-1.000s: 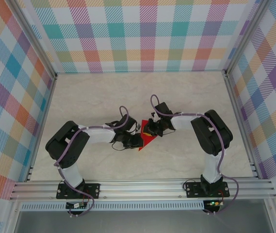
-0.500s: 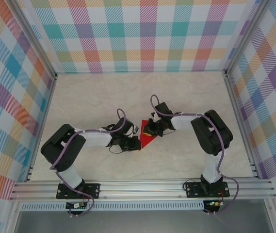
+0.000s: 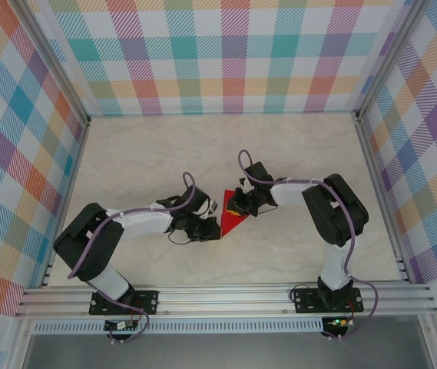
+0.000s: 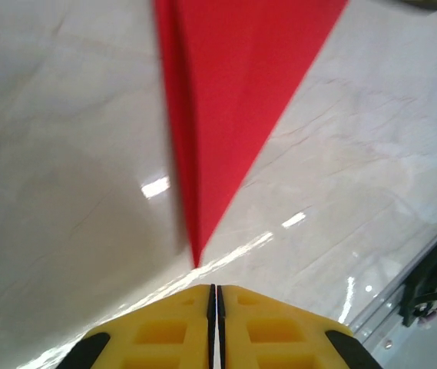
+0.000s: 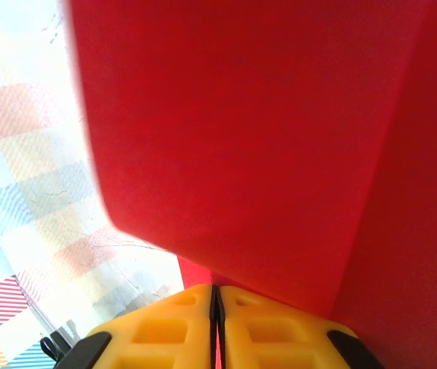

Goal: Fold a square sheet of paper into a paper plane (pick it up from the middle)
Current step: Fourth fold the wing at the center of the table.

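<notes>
Left gripper (image 4: pixel 215 290), fingers pressed together and empty, sits low just behind the folded red paper's (image 4: pixel 233 92) sharp tip on the table (image 4: pixel 64 154), likely to flatten a crease. Right gripper (image 5: pixel 215 290), also closed, bears on the paper's other end, probably pinning it.

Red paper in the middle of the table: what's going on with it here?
Both arms meet at the middle of the table over the red paper, which is already folded into a narrow pointed shape. The left gripper has its fingers shut and sits just short of the paper's sharp tip. The right gripper is also shut, close against the wider end of the paper. Whether it pinches a layer there cannot be told.
</notes>
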Robot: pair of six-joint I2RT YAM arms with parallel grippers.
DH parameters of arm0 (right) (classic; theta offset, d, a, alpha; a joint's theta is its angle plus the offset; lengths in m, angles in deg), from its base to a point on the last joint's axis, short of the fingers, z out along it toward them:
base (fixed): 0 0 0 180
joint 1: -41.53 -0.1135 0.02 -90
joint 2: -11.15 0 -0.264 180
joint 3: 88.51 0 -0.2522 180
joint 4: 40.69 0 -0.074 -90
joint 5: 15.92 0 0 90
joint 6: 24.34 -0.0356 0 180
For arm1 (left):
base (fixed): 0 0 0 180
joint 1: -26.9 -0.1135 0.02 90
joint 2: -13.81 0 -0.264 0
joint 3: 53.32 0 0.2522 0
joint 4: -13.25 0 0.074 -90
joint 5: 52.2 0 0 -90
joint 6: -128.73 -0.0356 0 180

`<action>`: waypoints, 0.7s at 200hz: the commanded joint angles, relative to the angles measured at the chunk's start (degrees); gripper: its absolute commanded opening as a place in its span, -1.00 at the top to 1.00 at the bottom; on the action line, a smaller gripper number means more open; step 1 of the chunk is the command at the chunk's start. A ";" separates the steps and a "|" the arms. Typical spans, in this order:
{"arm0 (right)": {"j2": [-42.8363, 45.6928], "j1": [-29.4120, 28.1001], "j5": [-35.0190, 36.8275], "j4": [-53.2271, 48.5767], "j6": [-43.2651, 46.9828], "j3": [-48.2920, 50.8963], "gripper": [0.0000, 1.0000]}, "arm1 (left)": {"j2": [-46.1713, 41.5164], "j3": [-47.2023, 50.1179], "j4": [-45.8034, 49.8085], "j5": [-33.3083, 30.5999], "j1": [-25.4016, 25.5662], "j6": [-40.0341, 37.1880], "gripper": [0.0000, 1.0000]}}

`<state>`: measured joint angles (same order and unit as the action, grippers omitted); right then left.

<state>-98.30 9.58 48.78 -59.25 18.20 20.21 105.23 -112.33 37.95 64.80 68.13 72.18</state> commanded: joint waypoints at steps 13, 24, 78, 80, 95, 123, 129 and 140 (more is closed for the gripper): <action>-3.67 0.30 6.93 -8.48 0.97 1.77 0.76 | 0.23 -5.16 -2.11 -2.39 -0.29 1.44 0.76; -3.75 0.30 6.89 -8.52 0.97 1.71 0.76 | 1.96 -6.77 -2.24 -3.38 -0.39 1.59 0.77; -3.59 0.30 6.58 -8.24 1.06 1.95 0.76 | 9.32 -9.50 -7.37 -3.27 -0.54 1.99 0.81; -3.58 0.30 6.58 -8.15 1.06 1.96 0.76 | 9.51 -9.57 -7.39 -3.27 -0.58 1.97 0.81; -3.41 0.35 5.93 -7.66 0.97 2.12 0.76 | 11.37 -10.01 -6.87 -3.66 -0.54 1.63 0.82; -2.61 0.74 2.73 -6.06 0.84 1.60 0.75 | 13.55 -8.88 -4.34 -7.53 -0.57 1.34 0.89; -2.25 0.74 3.15 -6.83 1.16 1.09 0.74 | 13.82 -8.23 -3.80 -8.54 -0.58 1.31 0.92; -1.71 0.83 3.59 -7.73 1.57 0.37 0.74 | 14.37 -7.10 -3.38 -9.53 -0.55 0.54 0.97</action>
<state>-98.30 9.76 48.01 -59.07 18.22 20.14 117.64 -120.88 32.20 60.71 67.96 73.80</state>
